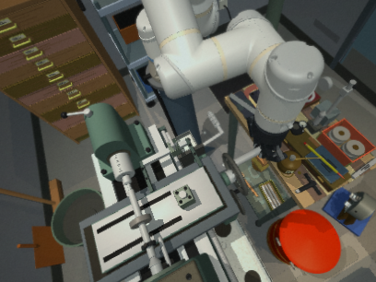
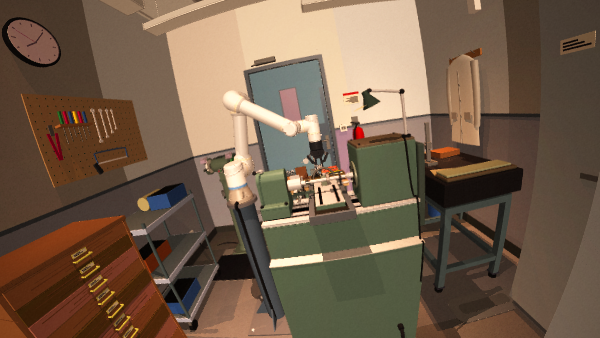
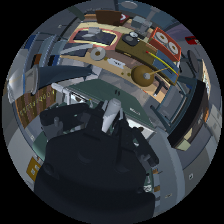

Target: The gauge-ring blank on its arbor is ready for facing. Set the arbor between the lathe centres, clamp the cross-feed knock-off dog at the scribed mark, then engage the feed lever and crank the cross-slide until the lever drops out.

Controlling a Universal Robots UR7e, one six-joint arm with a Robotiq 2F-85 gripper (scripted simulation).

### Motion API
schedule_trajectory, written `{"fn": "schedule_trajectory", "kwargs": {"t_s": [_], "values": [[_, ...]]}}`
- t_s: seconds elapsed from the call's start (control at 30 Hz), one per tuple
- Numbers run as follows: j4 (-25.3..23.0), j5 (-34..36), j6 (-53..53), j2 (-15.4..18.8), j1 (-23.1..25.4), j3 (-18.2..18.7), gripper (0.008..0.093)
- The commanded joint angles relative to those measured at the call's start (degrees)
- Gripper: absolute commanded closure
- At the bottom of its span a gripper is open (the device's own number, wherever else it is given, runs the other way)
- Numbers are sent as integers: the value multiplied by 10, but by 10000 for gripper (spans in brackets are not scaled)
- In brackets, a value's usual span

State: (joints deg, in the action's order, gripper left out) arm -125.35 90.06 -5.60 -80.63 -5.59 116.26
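Observation:
A pale cylindrical crank handle (image 3: 111, 114) stands between the fingers of my gripper (image 3: 112, 117), which is closed on it. The handle (image 1: 249, 156) sticks out from the cross-slide handwheel (image 1: 232, 177) at the lathe's near side, beside the workbench. The arbor (image 1: 138, 212) with its gauge-ring blank (image 1: 139, 221) lies between the headstock (image 1: 110, 140) and the tailstock centre, above the cross-slide table (image 1: 152, 212). A small grey block, perhaps the knock-off dog (image 1: 184, 197), sits on the table. I cannot make out the feed lever.
Right beside my gripper the workbench (image 1: 313, 152) carries a brass oil can (image 1: 289, 162), a red tray of discs (image 1: 348, 140) and tools. A red round lidded bin stands below it. A drawer cabinet (image 1: 50, 60) rises at left.

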Motion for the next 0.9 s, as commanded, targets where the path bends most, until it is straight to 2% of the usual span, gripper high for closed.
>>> {"fn": "schedule_trajectory", "kwargs": {"t_s": [0.0,0.87], "values": [[-3,-1,0,0,0,-1,934],[1,-1,1,7,1,-12,934]]}}
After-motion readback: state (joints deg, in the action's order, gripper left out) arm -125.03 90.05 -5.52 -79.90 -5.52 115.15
